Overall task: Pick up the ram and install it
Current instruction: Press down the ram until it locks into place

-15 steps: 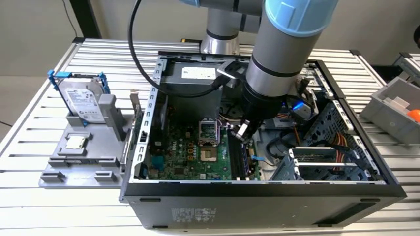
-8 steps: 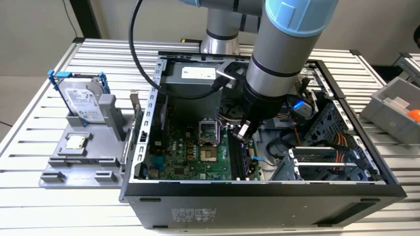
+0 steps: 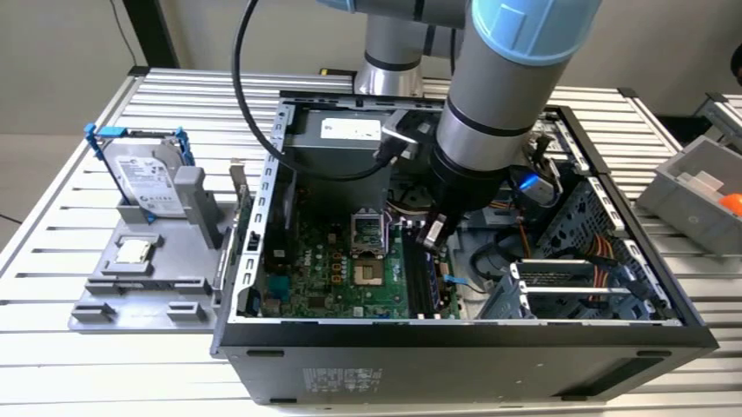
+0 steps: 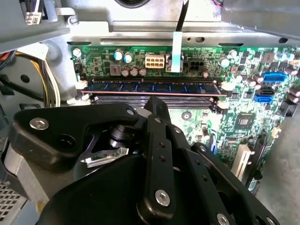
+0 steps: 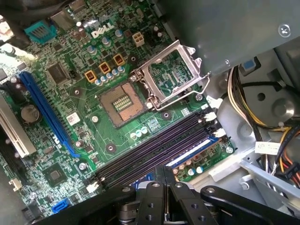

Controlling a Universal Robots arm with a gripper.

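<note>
**Surfaces: metal, plastic, circuit board**

I see a matt black plastic gripper (image 4: 157, 105), glossy green motherboard (image 5: 70, 117), ram (image 4: 150, 87) with dark board and matt black chips, bare grey sheet-metal case (image 3: 464, 334), ribbed brushed-metal table (image 3: 69, 287), shiny silver hard drive (image 3: 149, 178) in blue plastic frame.

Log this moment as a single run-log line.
arm: inside open PC case | gripper: above memory slots, nothing seen in it | ram: standing in a motherboard slot | CPU socket: open
</note>
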